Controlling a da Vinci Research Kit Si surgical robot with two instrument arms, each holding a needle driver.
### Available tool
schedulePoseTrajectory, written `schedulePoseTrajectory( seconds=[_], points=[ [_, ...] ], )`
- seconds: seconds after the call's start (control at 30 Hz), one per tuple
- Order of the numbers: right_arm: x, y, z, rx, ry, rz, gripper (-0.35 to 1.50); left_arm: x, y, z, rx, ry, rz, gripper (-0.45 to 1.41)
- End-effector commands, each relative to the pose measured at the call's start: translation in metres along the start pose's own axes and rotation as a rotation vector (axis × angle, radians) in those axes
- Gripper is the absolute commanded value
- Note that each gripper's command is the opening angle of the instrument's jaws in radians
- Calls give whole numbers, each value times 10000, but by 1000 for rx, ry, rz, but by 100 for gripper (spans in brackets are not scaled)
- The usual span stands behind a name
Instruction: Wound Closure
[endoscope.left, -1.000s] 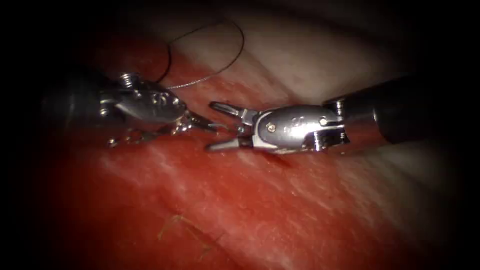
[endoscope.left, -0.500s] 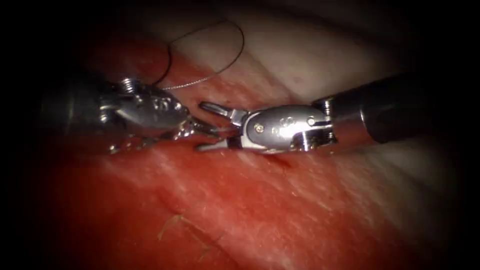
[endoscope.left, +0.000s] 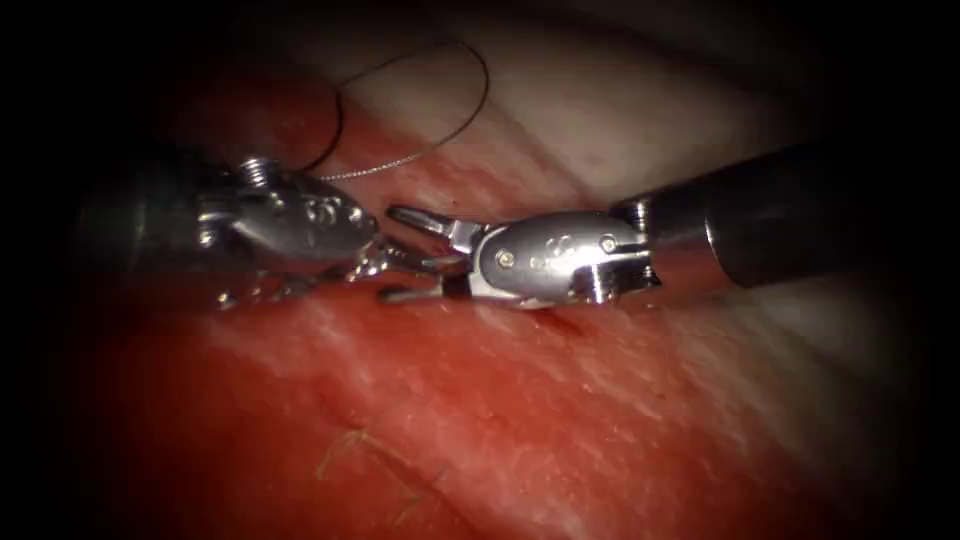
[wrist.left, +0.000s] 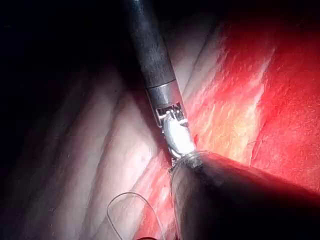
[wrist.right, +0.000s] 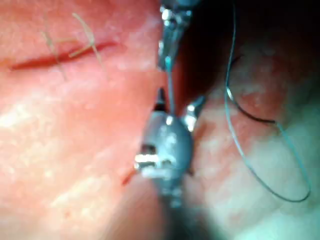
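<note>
My left tool (endoscope.left: 400, 256) comes in from the left with its jaws shut on the thread, which runs right, just above the red tissue (endoscope.left: 520, 400). My right tool (endoscope.left: 388, 254) faces it with jaws open, one on each side of the thread and the left tip, holding nothing. The right wrist view shows the thread (wrist.right: 169, 90) running from the left tool (wrist.right: 167, 60) into the gap of the right tool (wrist.right: 178, 100). Dark thread (endoscope.left: 440, 130) loops over the pale tissue behind.
The cut (wrist.right: 60, 56), with pale stitch ends (endoscope.left: 370, 460) across it, lies nearer the front than both tools. The thread (wrist.right: 250, 150) curves in a wide loop behind the left tool. The right shaft (wrist.left: 150, 50) crosses pale tissue; the left shaft (wrist.left: 240, 195) lies over red tissue.
The right tool has slid left with its jaws open, and they now straddle the left tool's tip. The left tool and the thread loop have hardly moved.
</note>
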Motion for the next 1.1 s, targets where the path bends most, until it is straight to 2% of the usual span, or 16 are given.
schedulePoseTrajectory(
  seconds=[0.03,0.07,0.17,0.6,0.7,0.8,0.83,0.93,1.1],
  points=[
    [-2,-4,2,19,-8,4,25,-1,1,7,-1,0,0,-45],
    [-2,-4,1,22,-10,5,18,-1,1,6,-1,0,6,-45],
    [-2,0,-4,23,-3,7,-34,-1,2,6,-1,-1,5,-45],
    [-6,4,-6,65,-34,6,-35,0,10,0,-8,2,14,-45],
    [-6,4,-12,58,16,0,-35,-4,7,-7,-14,7,16,-45],
    [-4,5,-27,15,48,-5,63,-15,-1,-21,-18,19,20,-45],
    [0,11,-42,-8,57,8,83,-22,-12,-31,-4,27,19,-45],
    [7,21,-62,-37,74,20,93,-25,-33,-42,29,53,7,-45],
    [8,31,-98,-84,92,31,94,-21,-84,-49,90,52,65,-45]
  ],
)
